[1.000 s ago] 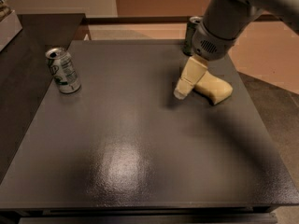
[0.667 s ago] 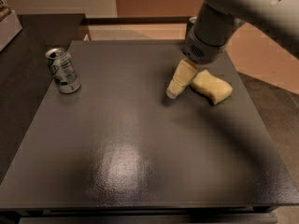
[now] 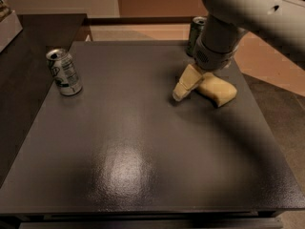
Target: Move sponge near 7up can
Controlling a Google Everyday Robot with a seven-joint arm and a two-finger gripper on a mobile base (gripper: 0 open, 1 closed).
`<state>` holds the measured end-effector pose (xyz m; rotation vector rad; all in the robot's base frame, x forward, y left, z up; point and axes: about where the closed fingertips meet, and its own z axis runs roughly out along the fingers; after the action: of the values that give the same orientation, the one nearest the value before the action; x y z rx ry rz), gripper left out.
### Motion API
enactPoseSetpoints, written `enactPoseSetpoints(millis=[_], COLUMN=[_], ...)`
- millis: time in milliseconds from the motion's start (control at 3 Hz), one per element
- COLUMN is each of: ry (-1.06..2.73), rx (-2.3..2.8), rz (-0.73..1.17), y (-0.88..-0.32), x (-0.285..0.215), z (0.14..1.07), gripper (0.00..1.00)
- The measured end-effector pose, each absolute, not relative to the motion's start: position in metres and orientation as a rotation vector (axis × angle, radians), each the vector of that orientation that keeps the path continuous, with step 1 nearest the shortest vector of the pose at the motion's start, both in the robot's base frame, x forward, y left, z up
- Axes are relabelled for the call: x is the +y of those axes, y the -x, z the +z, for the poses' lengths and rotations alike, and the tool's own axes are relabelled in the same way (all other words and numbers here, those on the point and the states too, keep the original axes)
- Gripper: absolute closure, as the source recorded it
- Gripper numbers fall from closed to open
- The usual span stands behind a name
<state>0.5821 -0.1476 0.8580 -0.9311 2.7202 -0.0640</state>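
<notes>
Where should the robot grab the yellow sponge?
Grab the sponge across its narrow middle, coming from above: it lies flat on the table, and its wavy long sides curve in there. The gripper sits at its end toward the 7up can.

A pale grey, rounded arm point(image 3: 248, 8) with small dark holes is seen; its cream-coloured gripper point(image 3: 178, 94) is found just beside the sponge point(image 3: 220, 91).

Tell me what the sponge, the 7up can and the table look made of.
The sponge: likely foam, matte pale yellow, soft rounded edges. The 7up can: metal, probably aluminium, shiny silver top, printed wall. The table: dark, fine-textured semi-gloss top with glare; material unclear. The gripper is down at the sponge.
</notes>
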Motion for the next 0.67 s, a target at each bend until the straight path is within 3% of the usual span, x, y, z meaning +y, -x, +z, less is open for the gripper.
enactPoseSetpoints(millis=[333,667], ry=[0.871,0.833], rx=[2.788,2.868], rz=[-0.062,-0.059], y=[-0.5827,-0.581], x=[-0.1555,-0.1625], z=[0.8484,0.8408], gripper=[0.0,0.18])
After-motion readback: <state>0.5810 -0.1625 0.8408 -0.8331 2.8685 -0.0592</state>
